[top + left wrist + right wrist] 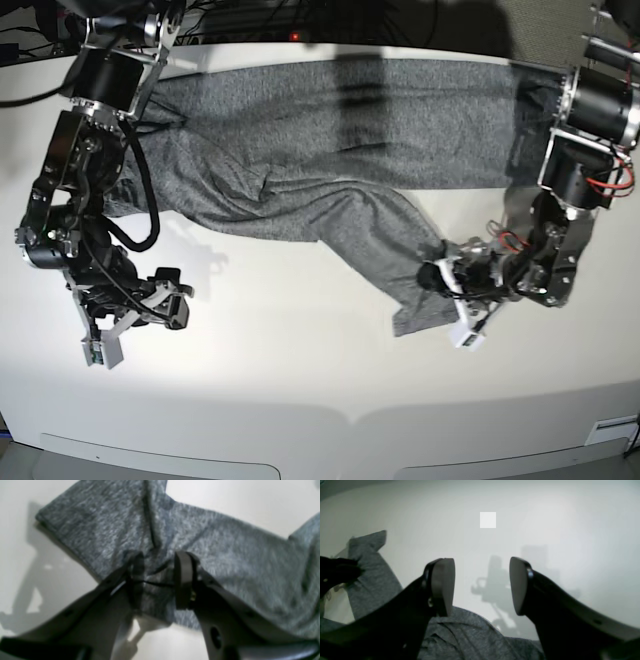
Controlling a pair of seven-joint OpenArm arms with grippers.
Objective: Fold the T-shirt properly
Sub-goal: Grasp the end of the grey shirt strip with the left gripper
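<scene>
The T-shirt (330,130) lies spread along the far edge of the surface (300,370), one sleeve trailing toward the middle. The left claw (157,580) is part open over that sleeve near the cuff; the right claw (482,586) hangs open and empty over bare surface. Judgement: carry the sleeve flat across the body, avoiding bunching.

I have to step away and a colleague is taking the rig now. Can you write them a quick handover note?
Left gripper: part open over a sleeve of the T-shirt, near its cuff end.
Right gripper: open, empty, over bare table beside the shirt.
Shirt: body spread along the table's far edge, one sleeve angled toward the near side.
Done: left gripper at the sleeve, no neat fold visible yet.
Left: fold the sleeves in, then the body.
</scene>
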